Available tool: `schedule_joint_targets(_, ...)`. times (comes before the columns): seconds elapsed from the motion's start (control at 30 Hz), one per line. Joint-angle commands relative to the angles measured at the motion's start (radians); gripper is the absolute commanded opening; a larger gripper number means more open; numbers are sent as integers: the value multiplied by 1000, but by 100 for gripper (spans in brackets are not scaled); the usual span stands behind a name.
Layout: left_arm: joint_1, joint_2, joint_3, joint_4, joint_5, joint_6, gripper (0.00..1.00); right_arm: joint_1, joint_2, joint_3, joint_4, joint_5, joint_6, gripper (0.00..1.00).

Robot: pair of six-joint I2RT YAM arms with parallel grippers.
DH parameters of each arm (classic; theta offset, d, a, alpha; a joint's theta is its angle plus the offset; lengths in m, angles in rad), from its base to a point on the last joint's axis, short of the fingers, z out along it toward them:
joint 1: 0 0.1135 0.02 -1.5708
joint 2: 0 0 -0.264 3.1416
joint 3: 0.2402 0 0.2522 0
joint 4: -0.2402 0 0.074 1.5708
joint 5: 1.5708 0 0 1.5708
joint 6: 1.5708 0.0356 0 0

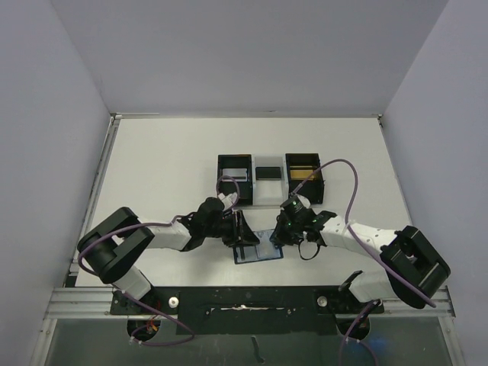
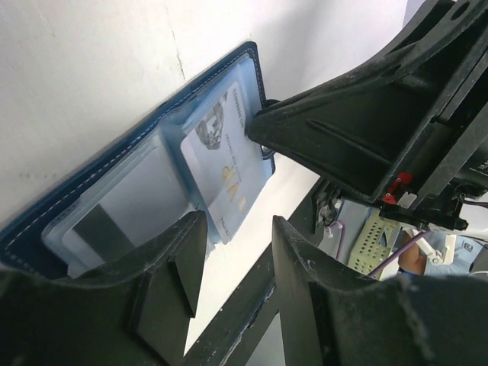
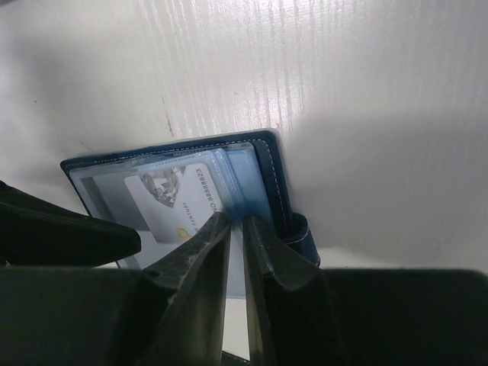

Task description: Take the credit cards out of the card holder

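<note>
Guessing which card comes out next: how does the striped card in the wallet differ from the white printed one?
The striped card shows a dark band on grey; the white card shows gold print and a picture. The striped card lies by the left end effector; the right end effector straddles the white card's edge. Both sit in clear pockets of the blue card holder.

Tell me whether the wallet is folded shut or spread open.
Spread open: the wallet lies flat, its clear inner pockets facing up, and a card shows inside one.
</note>
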Motion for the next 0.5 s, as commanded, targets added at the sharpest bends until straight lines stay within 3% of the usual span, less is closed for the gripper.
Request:
schedule_joint_targets(0.0, -4, 4, 19, 0, -20, 26, 38, 33, 52, -15, -49, 55, 18, 15)
schedule_joint_targets(0.1, 1, 36, 16, -31, -48, 41, 38, 44, 60, -47, -5, 37, 44, 15)
schedule_joint_targets(0.27, -1, 57, -27, 80, -54, -22, 35, 66, 68, -66, 6, 43, 69, 14)
schedule_joint_targets(0.47, 6, 52, 19, -5, -89, -1, 28, 72, 68, -86, 21, 45, 86, 15)
